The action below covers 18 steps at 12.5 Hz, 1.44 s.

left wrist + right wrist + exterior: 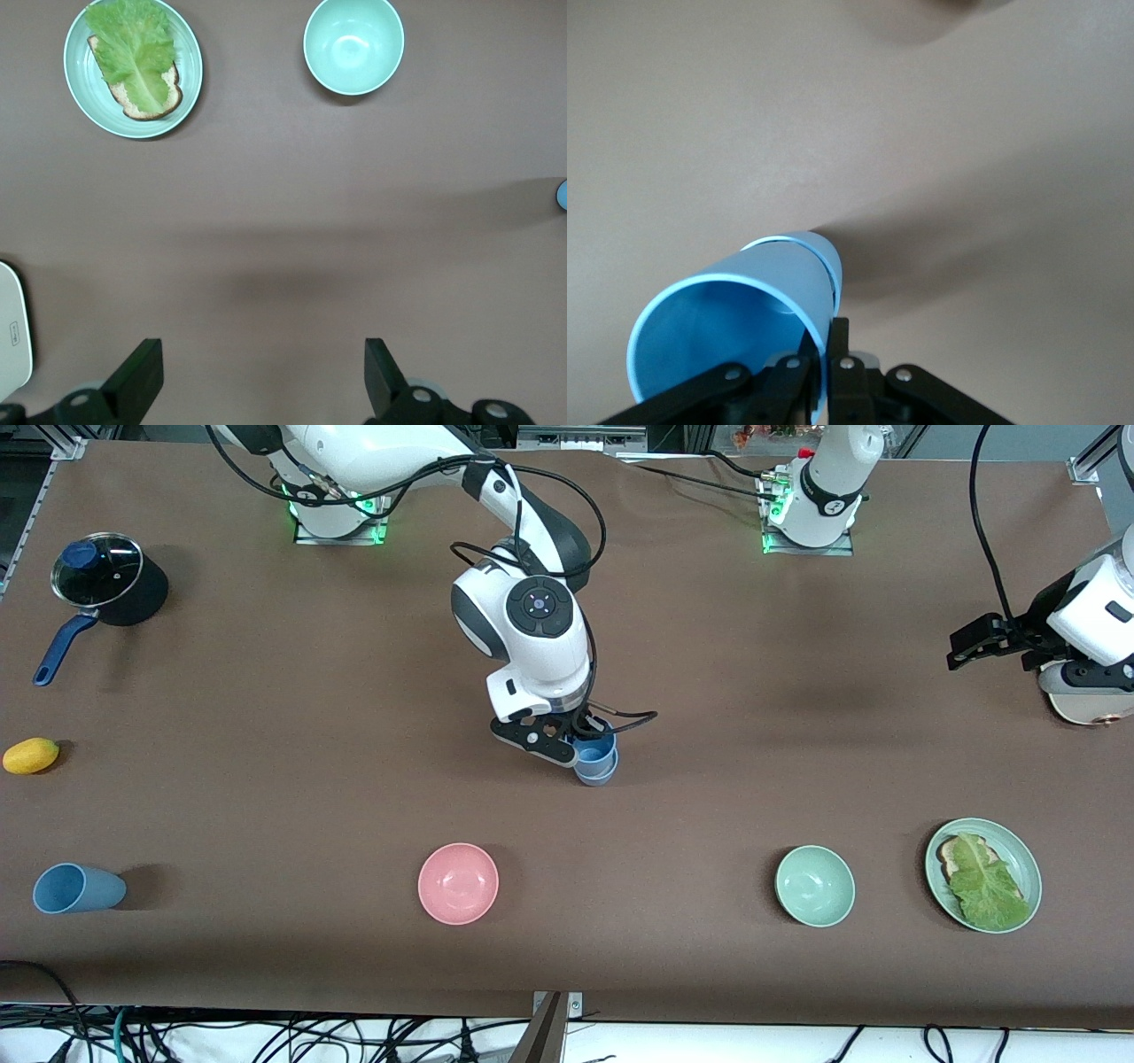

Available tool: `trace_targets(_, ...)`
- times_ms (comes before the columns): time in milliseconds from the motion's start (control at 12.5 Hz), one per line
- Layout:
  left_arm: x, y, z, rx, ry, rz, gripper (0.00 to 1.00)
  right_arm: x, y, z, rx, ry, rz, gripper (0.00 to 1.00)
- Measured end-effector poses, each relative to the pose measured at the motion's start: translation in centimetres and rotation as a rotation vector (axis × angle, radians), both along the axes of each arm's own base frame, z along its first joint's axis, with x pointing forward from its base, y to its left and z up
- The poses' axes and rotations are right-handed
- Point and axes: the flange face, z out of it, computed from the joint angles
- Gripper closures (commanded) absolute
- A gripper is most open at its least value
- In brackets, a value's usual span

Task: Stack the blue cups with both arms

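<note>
Matte light-blue tapered cup is clamped at its rim by right pincer, seated in lower cup; lower straight, then release. Left pincer waits, released.

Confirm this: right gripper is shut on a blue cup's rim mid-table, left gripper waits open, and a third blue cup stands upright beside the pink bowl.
One error: the third blue cup lies on its side at the right arm's end of the table, well apart from the pink bowl, as the front view shows. The right gripper shut on a cup and the open left gripper are correct.
</note>
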Motion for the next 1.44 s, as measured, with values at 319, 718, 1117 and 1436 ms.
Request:
trace_targets(319, 0.0, 0.6, 0.0, 0.0, 0.001, 0.012, 0.0, -0.1, 0.2, 0.2, 0.001, -0.004, 0.001, 0.06)
trace_targets(718, 0.0, 0.9, -0.1, 0.0, 0.005, 0.016, 0.0, 0.7, -1.2, 2.3, -0.036, 0.009, -0.004, 0.0)
trace_targets(1117, -0.1, 1.1, -0.1, 0.0, 0.006, 0.02, 0.0, 5.5, -12.2, 7.7, -0.126, 0.099, 0.149, 0.0)
trace_targets(1436, -0.1, 1.8, -0.1, 0.0, 0.006, 0.033, 0.0, 7.5, -22.1, 13.1, -0.14, 0.175, 0.251, 0.0)
